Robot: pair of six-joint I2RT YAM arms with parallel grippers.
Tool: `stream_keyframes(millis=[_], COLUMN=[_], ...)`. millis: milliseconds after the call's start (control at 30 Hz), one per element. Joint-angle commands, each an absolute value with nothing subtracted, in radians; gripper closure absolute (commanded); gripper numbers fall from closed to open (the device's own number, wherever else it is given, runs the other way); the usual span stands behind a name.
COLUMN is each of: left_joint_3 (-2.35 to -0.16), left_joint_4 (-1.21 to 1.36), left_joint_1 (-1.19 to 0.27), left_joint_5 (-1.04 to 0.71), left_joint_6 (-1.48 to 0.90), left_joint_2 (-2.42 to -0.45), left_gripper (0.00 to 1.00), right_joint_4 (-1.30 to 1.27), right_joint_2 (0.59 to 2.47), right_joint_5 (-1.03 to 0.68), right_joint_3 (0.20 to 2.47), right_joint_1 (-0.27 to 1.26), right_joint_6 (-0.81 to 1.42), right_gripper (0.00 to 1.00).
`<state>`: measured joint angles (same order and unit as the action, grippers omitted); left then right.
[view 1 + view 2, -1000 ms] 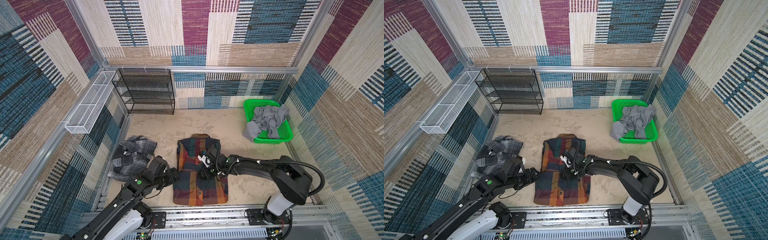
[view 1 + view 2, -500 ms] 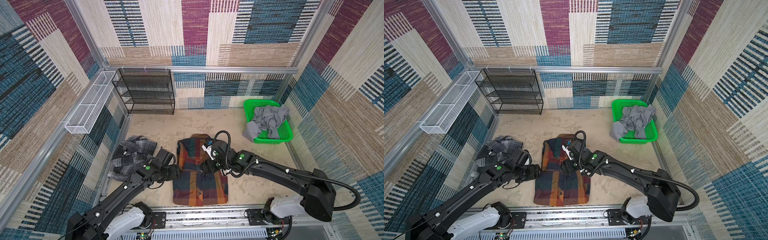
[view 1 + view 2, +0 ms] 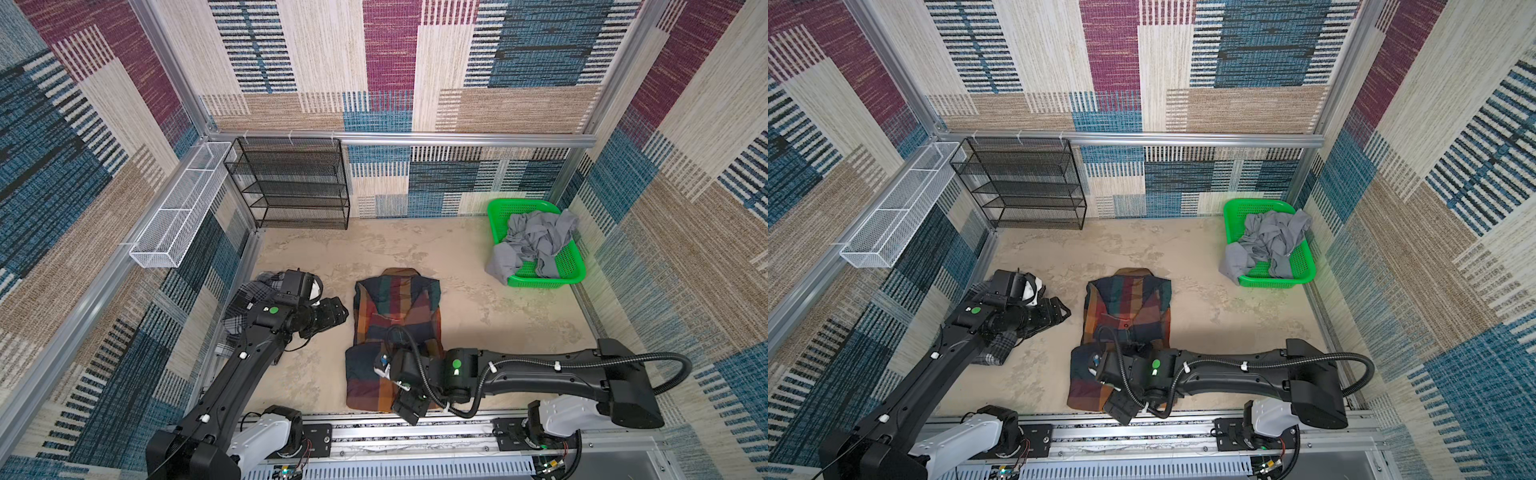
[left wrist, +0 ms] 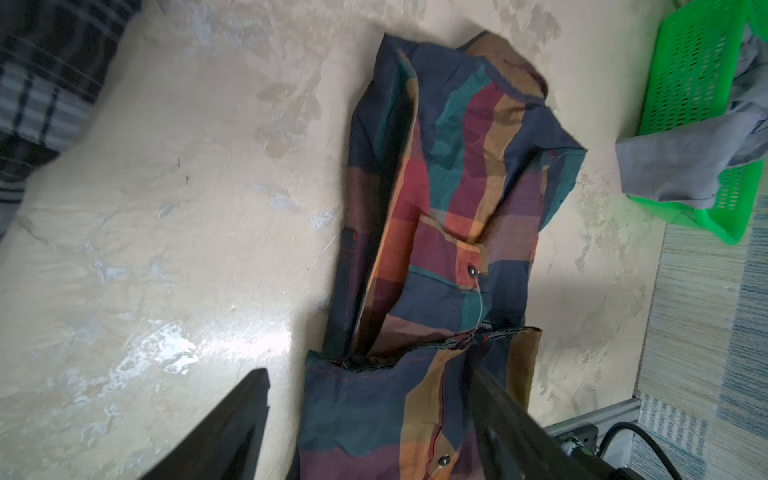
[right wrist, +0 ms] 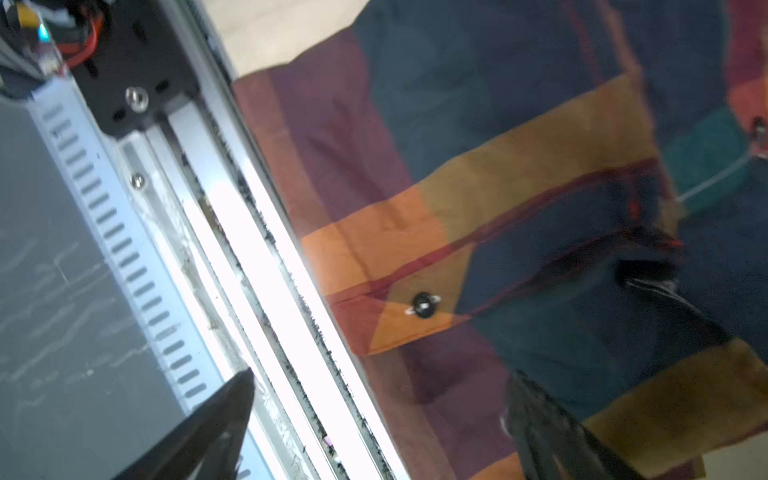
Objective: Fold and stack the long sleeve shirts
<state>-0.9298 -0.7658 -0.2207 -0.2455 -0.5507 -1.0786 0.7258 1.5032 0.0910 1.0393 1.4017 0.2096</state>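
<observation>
The navy, orange and red checked shirt (image 3: 395, 307) lies flat in the middle of the bench (image 3: 478, 299), collar toward the far side. Its sides are folded in and its bottom edge is turned up over itself. The right pincer (image 5: 380, 374) hangs spread over the shirt's near edge by the front rail (image 5: 232, 232), pinching nothing. The left pincer (image 4: 370, 374) is spread too, empty, just beside the shirt's left side. The grey checked shirt (image 3: 239, 307) lies crumpled at the bench's left edge, partly under the left arm (image 3: 249, 361).
</observation>
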Motion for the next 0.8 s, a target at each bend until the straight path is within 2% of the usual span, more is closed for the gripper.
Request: stream_keyframes(millis=[0, 333, 567, 767], left_joint_3=[-0.945, -0.909, -0.905, -0.902], left_joint_4=[-0.773, -0.754, -0.768, -0.769], left_joint_1=[-0.201, -0.170, -0.161, -0.155], left_joint_5=[-0.218, -0.136, -0.058, -0.047], left_joint_6=[-0.493, -0.472, -0.435, -0.422], left_joint_2=[-1.064, -1.010, -0.973, -0.972], left_gripper=[0.21, 0.21, 0.20, 0.20], right_joint_4=[0.804, 0.803, 0.785, 0.764], right_joint_2=[1.565, 1.717, 1.763, 1.807], right_joint_5=[0.241, 0.439, 0.509, 0.493], right_joint_3=[1.065, 1.107, 1.111, 1.086], right_joint_1=[1.441, 1.530, 1.548, 1.549], right_joint_6=[0.180, 0.107, 0.059, 0.017], right_gripper=[0.04, 0.05, 0.08, 0.11])
